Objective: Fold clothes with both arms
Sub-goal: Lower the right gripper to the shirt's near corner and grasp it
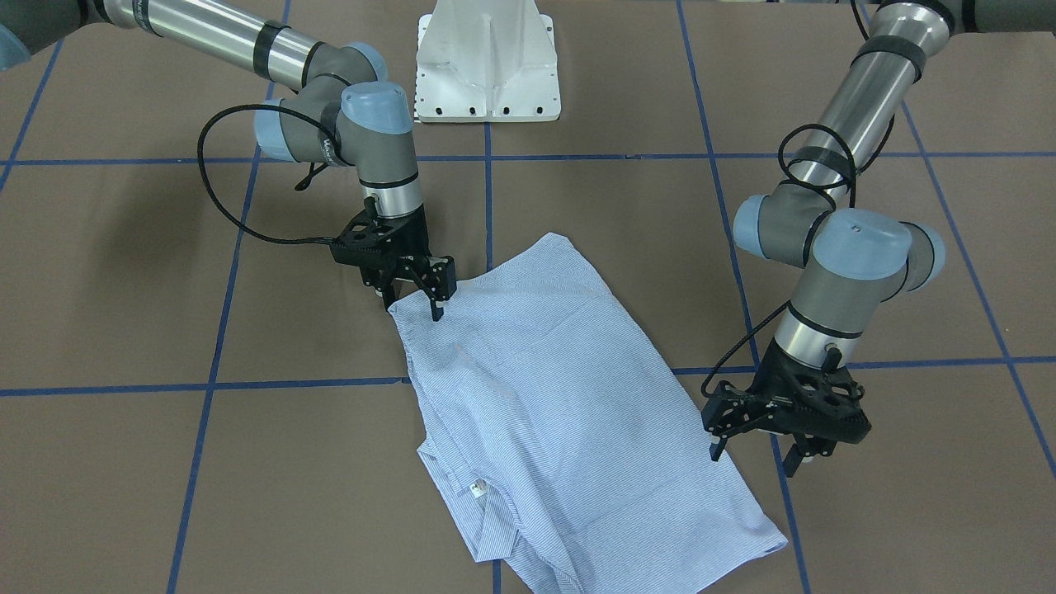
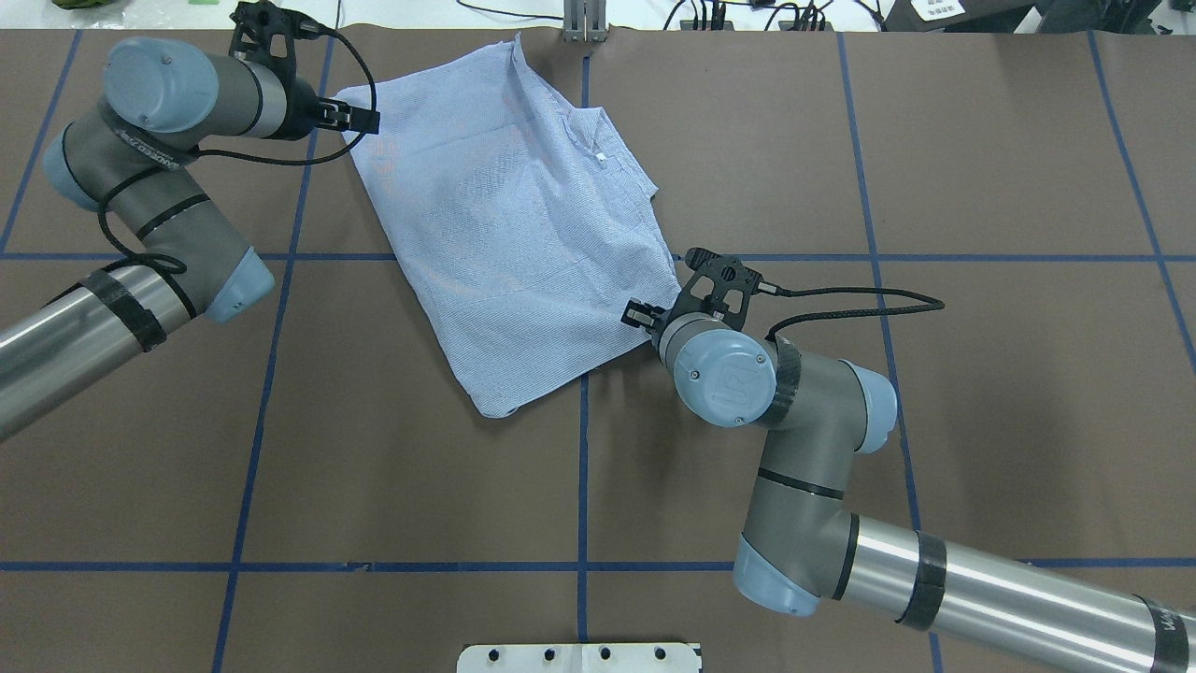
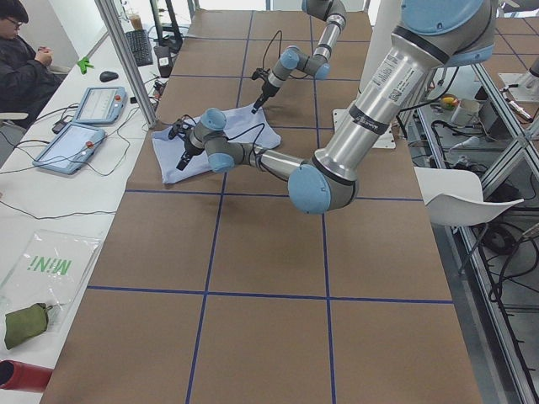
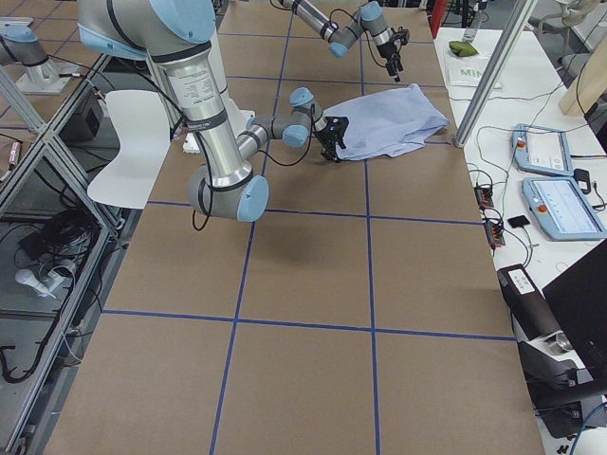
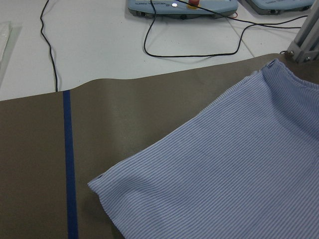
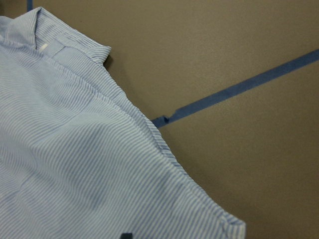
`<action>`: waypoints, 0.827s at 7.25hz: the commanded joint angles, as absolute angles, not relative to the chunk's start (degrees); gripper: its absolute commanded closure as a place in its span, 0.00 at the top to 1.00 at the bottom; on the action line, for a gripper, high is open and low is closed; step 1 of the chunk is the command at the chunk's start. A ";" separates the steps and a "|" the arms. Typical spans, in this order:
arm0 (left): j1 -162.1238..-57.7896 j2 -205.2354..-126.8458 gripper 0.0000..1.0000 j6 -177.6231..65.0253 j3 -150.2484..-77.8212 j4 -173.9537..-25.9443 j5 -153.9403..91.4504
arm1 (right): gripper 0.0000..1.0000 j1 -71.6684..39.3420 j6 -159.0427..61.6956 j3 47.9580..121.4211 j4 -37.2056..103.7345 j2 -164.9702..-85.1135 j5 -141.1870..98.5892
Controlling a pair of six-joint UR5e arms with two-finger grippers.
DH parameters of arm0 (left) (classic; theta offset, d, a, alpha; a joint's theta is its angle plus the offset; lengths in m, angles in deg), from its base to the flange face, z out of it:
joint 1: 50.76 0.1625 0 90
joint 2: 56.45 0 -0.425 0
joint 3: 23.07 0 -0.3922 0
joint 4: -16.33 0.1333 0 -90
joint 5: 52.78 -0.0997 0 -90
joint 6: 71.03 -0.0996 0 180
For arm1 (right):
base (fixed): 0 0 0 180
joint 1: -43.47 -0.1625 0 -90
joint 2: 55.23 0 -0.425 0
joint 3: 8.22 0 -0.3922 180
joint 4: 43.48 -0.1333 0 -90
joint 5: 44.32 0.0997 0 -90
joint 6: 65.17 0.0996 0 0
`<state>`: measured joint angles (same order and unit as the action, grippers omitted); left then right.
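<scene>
Woven cloth shirt (image 1: pixel 561 388); matt table (image 1: pixel 124 289)

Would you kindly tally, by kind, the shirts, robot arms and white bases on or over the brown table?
Shirt: 1
Robot arms: 2, the left arm and the right arm
White base: 1
Total: 4

"MINI" on bag (image 3: pixel 50 269) (green)

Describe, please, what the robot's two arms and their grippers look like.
The left arm and right arm are alike: silver tubes, grey joints with light blue caps, black bands. A black cable loops down each to a black, skeletal two-finger gripper, the left gripper and right gripper. One cap bears a UR logo.
</scene>
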<state>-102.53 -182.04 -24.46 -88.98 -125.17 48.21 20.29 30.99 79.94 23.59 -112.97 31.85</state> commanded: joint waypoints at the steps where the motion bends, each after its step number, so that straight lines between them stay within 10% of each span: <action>1: -102.53 -182.04 1.00 -24.45 -88.98 -125.17 48.21 | 0.40 20.09 30.45 79.59 23.67 -112.10 31.62; 3: -102.53 -182.04 1.00 -24.53 -88.98 -125.17 48.21 | 0.40 20.00 30.28 77.75 23.67 -111.23 31.44; 5: -102.62 -182.04 1.00 -24.45 -89.07 -125.17 48.21 | 0.00 19.13 30.27 77.39 23.75 -110.69 31.44; 6: -102.53 -182.04 1.00 -24.45 -89.07 -125.17 48.21 | 0.00 18.60 30.19 77.39 23.75 -110.69 31.53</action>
<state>-102.55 -182.04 -24.46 -89.04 -125.17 48.21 19.22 30.26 77.52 23.74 -110.81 31.46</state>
